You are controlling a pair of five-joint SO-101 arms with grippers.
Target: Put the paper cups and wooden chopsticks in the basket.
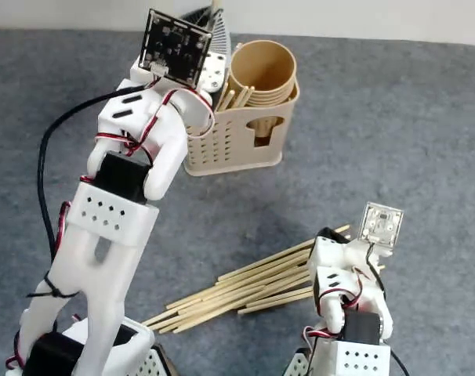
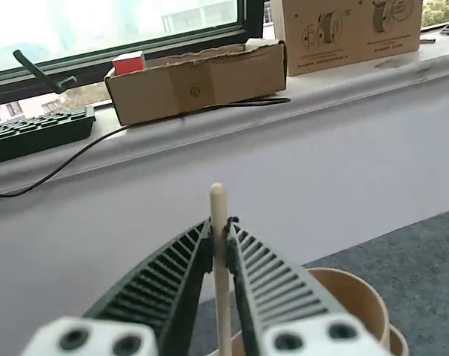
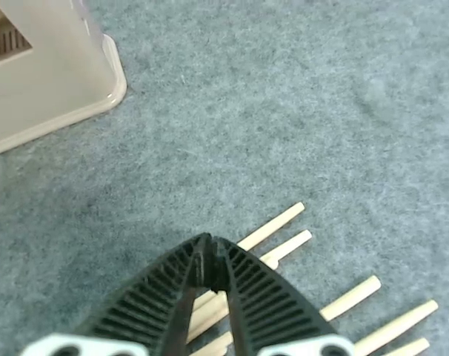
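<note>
Chopstick (image 2: 218,196) first: my left gripper (image 2: 219,227) has it pinched between its ribbed fingers, held upright with the rounded end poking out above the fingertips. In the high view that arm stands over the basket (image 1: 222,145) at 12 o'clock on the grey table cover (image 1: 394,133). The stick's long axis runs nearly straight down toward the compartment at the basket's 9 o'clock side. A few sticks (image 1: 231,98) already lean there, just beside the stacked paper cups (image 1: 262,59). So as I judge it, the drop depends on the lower tip sitting over that narrow slot, not over the cups; I cannot see the tip itself.

The rest of the work lies at 5 to 6 o'clock. The pile of chopsticks (image 1: 237,291) lies flat there, with its long axis running from 8 o'clock up toward 2 o'clock. My right gripper (image 3: 210,256) is much the nearer tool, hanging over the pile's 2 o'clock ends with its fingers pressed together. I cannot tell whether it grips a stick.
</note>
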